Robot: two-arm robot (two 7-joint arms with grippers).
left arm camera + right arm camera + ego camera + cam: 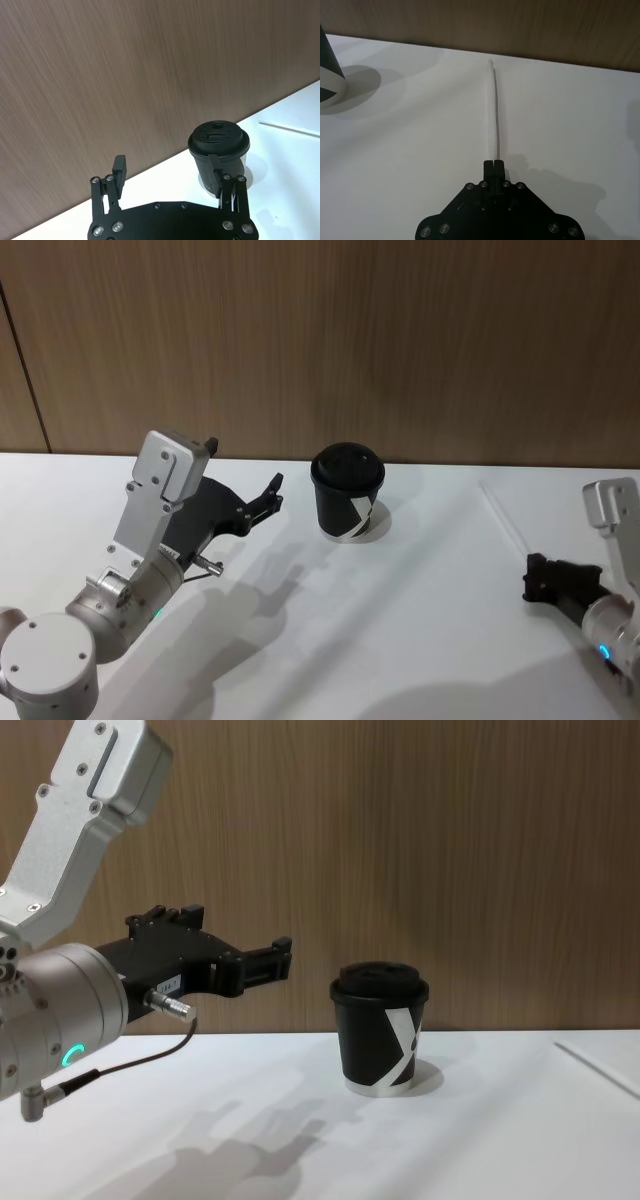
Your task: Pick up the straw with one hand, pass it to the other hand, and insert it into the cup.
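Straw [495, 110] lies flat on the white counter [420, 620], well to the right of the cup [347, 490], its far end toward the wood wall [350, 330]. Right pincer [494, 166] sits low at the straw's near end w/ fingers clenched together. The straw looks pinched between the tips. Left pincer [166, 167] hovers above the counter to the left of the cup, released, fingers wide apart, aimed at the cup.

Risks, as I judge them:
- Straw is thin, light & flat on the counter, so the closed tips could shove or roll it if the pinch is loose. The pincer already has it pinched at the near end.
- A grip at the very end leaves a long free length that may droop or swing, making the handover sloppy.
- At insertion, any tilt could make the straw skid off the domed lid [218, 135] or tip the light cup.

Around: the wall is close behind the cup, so little room to the rear. The cup stands between the two pincers, so a pass across must clear it.
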